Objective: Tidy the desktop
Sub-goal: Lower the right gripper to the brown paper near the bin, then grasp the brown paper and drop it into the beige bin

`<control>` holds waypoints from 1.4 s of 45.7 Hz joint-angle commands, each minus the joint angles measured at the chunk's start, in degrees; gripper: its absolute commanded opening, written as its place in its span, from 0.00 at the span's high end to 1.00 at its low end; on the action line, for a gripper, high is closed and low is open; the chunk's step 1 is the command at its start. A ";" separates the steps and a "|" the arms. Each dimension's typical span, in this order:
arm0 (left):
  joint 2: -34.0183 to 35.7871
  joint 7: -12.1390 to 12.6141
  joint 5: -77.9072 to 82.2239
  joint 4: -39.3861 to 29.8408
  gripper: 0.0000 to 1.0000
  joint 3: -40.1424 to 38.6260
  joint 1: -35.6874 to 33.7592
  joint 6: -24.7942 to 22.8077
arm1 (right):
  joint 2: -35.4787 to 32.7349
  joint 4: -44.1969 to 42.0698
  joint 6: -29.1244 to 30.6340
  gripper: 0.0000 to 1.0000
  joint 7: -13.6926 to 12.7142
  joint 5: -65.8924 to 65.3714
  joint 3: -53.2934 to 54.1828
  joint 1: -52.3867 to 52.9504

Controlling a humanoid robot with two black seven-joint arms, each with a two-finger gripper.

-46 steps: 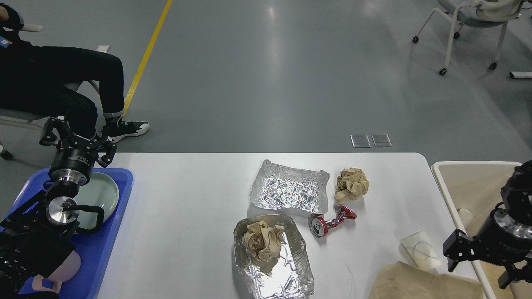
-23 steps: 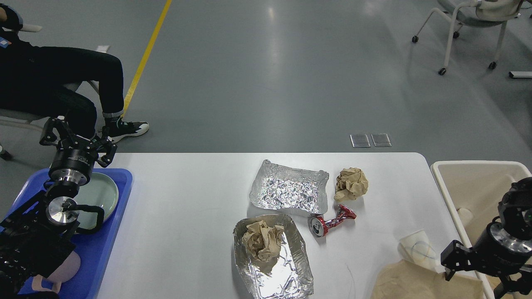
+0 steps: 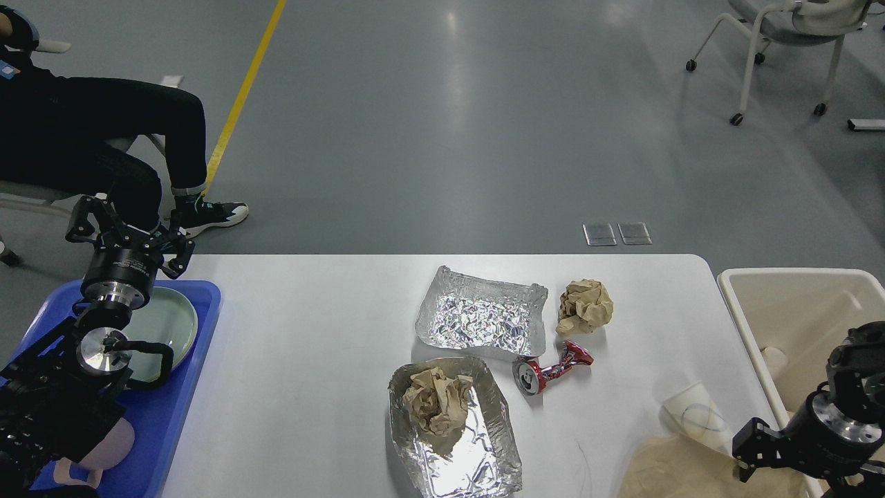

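Between the arms, desktop [image 3: 311, 360]; left gripper [image 3: 128, 232] off its far-left corner, fingers spread, empty; right gripper [image 3: 753, 449] open, empty.

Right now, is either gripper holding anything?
Left gripper is open above the blue plastic tray, holding nothing. Right gripper: open, holding nothing.
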 commanded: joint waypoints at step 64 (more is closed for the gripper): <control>0.01 -0.03 0.00 0.01 0.03 0.00 0.00 0.00 | -4.22 6.92 -9.81 1.00 0.70 0.53 12.01 -4.85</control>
